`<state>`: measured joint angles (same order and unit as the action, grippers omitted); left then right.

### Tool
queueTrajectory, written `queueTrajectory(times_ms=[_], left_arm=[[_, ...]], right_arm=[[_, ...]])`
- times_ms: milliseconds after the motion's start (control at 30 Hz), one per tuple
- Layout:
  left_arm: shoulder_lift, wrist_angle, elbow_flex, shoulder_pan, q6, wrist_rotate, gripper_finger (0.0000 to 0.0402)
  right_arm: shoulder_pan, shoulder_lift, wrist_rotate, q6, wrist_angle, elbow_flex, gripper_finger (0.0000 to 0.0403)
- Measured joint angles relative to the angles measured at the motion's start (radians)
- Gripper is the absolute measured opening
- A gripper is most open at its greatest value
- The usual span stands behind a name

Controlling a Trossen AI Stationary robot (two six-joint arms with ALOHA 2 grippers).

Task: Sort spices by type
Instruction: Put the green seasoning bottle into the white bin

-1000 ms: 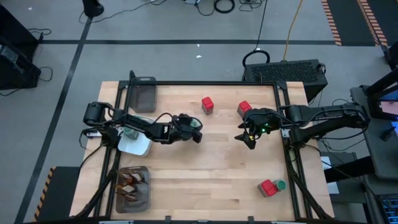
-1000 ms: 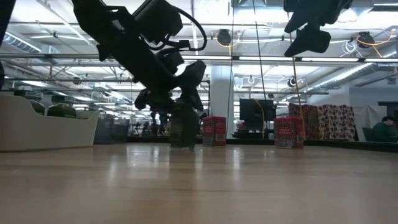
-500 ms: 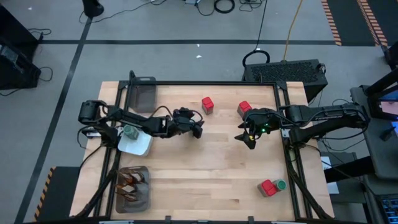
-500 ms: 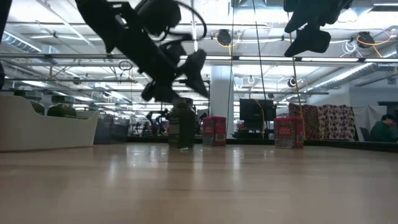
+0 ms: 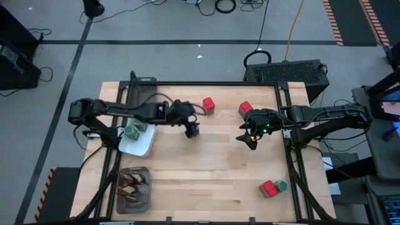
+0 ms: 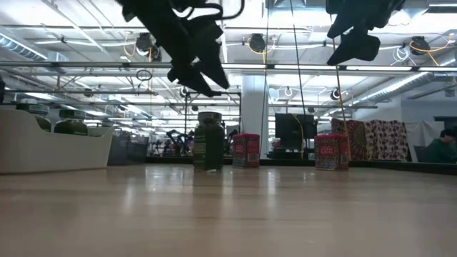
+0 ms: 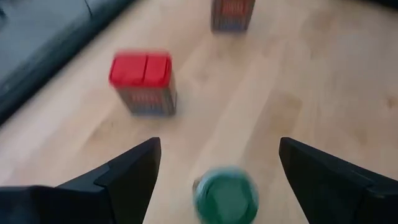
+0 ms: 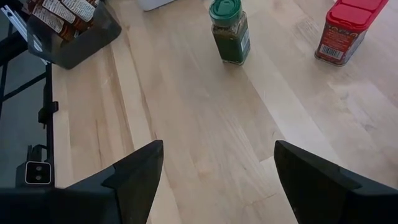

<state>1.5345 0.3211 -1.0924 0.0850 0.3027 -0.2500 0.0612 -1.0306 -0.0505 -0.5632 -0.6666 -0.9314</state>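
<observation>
Two jars (image 5: 129, 131) in white dish (image 5: 144, 147) | brown bottles in grey tray (image 5: 143, 202)

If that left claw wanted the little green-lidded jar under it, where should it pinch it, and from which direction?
Probably from straight above. The jar stands upright and alone on the table, with the open left gripper already above it, one finger to each side. Pinching the body just under the green lid seems best: the sides look flat there, while the lid is round. The red box stands clear of it.

Jar (image 6: 208, 141) upright mid-table, under left hand (image 6: 202, 73); dish (image 5: 139, 141) left, two boxes (image 5: 209, 105) behind.
</observation>
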Motion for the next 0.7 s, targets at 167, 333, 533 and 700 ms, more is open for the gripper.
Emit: queueTrajectory(times_ms=[167, 333, 533, 700], left_arm=[[0.000, 0.169, -0.116, 0.042, -0.103, 0.125, 0.0331], [-0.002, 0.231, -0.196, 0.051, -0.356, 0.200, 0.0331], [0.002, 0.267, -0.194, 0.088, -0.498, 0.247, 0.0331], [0.011, 0.284, -0.194, 0.090, -0.682, 0.286, 0.0331]], right_arm=[[0.000, 0.000, 0.000, 0.012, 0.002, 0.000, 0.0288], [0.000, 0.000, 0.000, 0.029, 0.003, 0.000, 0.0288], [0.000, 0.000, 0.000, 0.028, 0.004, 0.000, 0.0288], [0.000, 0.000, 0.000, 0.026, 0.004, 0.000, 0.0288]])
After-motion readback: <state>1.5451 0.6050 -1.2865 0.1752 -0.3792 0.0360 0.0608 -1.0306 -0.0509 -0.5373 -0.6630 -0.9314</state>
